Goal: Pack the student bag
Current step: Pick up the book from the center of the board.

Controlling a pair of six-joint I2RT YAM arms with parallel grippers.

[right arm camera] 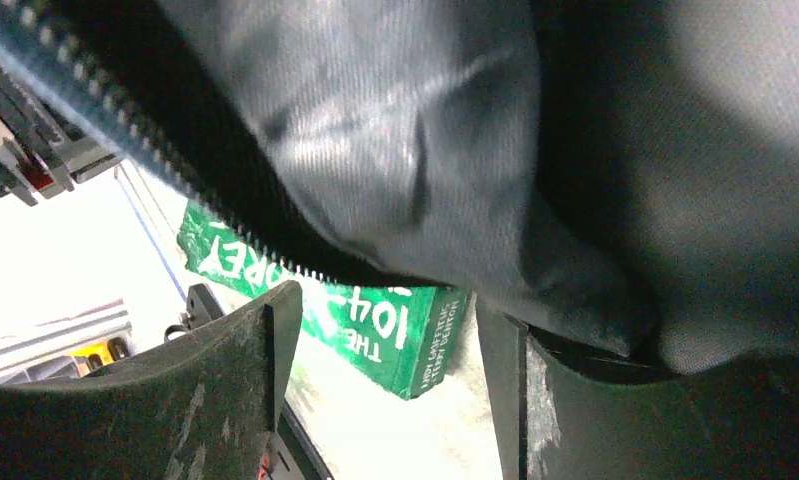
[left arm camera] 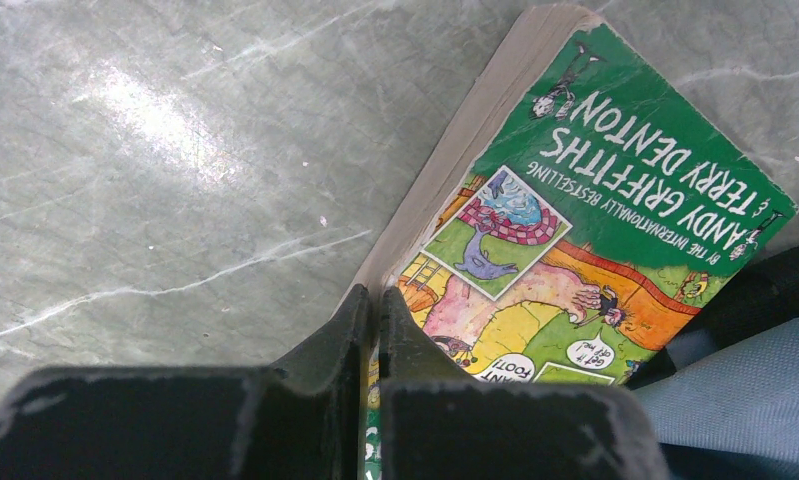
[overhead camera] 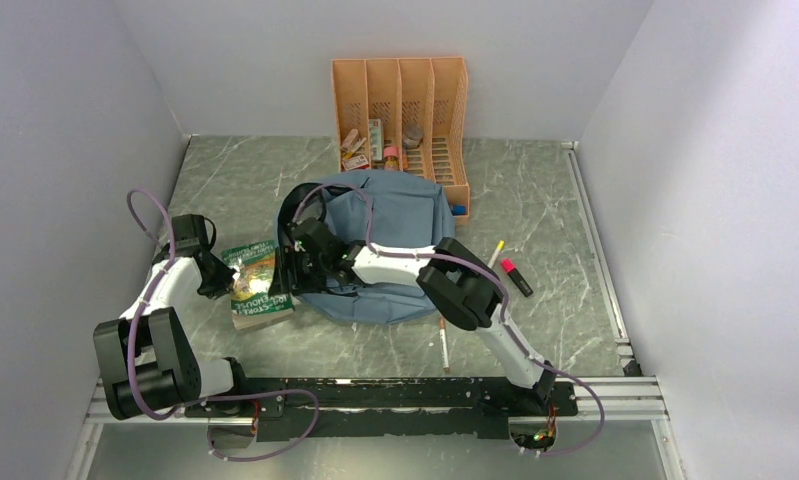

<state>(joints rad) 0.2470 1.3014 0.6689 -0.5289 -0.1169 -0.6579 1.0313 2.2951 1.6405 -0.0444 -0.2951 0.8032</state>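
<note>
The bag (overhead camera: pixel 400 210) lies flat mid-bench, just near of the organizer (overhead camera: pixel 400 100). The left hand (left arm camera: pixel 373 305) is clamped on the cover edge of a book (left arm camera: pixel 615 180) just left of the bag. The right hand (right arm camera: pixel 385 320), fingers apart, sits at the bag's left zip edge, with fabric draped over one finger.

L arm (overhead camera: pixel 160 290) & R arm (overhead camera: pixel 390 265): white links, black joints, purple cables (overhead camera: pixel 143 191); scuffed black fingers (left arm camera: pixel 175 420)

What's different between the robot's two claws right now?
The left gripper is pinched shut on the edge of the green book; the right gripper stands wide open. The left works beside the blue backpack; the right is at its zip opening, fabric draped over one finger. Both are black and two-fingered.
</note>
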